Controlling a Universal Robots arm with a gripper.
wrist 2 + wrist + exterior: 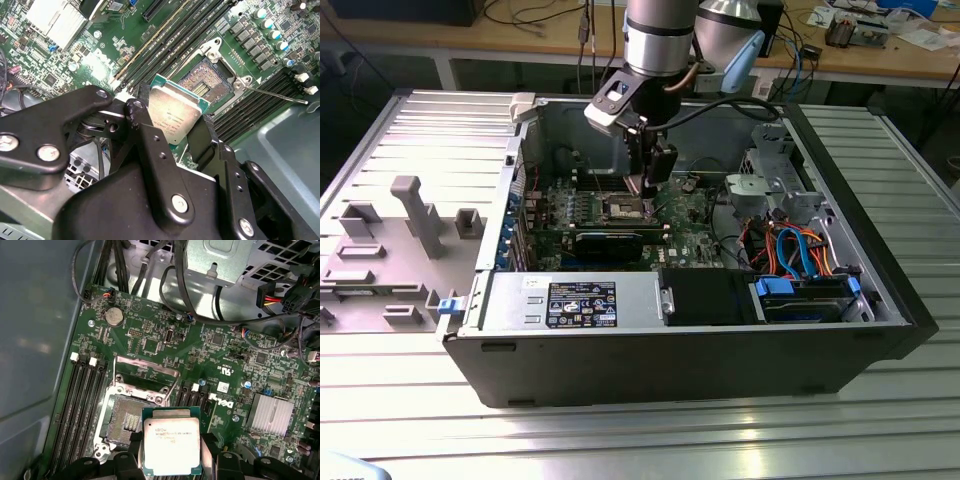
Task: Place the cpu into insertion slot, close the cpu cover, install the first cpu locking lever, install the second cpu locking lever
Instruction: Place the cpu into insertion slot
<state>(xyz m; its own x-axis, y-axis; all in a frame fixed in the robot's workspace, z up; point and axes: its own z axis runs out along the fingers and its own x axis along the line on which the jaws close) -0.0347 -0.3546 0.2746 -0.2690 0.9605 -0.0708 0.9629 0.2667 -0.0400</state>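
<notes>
Small flat square silvery-grey cpu (171, 446) cut off at one edge in first wrist view. In second wrist view, partly hidden behind a black finger (142, 125). Black pincer (172, 122) clamped on cpu by opp. edges. Held clear of green board, just beside square brownish insertion slot (125, 422) w/ silvery rim, not seated. Thin silvery cpu cover frame (147, 366) flipped up, slot bare. In exterior view, slot partly blocked by pincer. Silver-grey arm (660, 40) reaching straight down into open black pc case (700, 350) on ribbed metal worktop (620, 440).
</notes>
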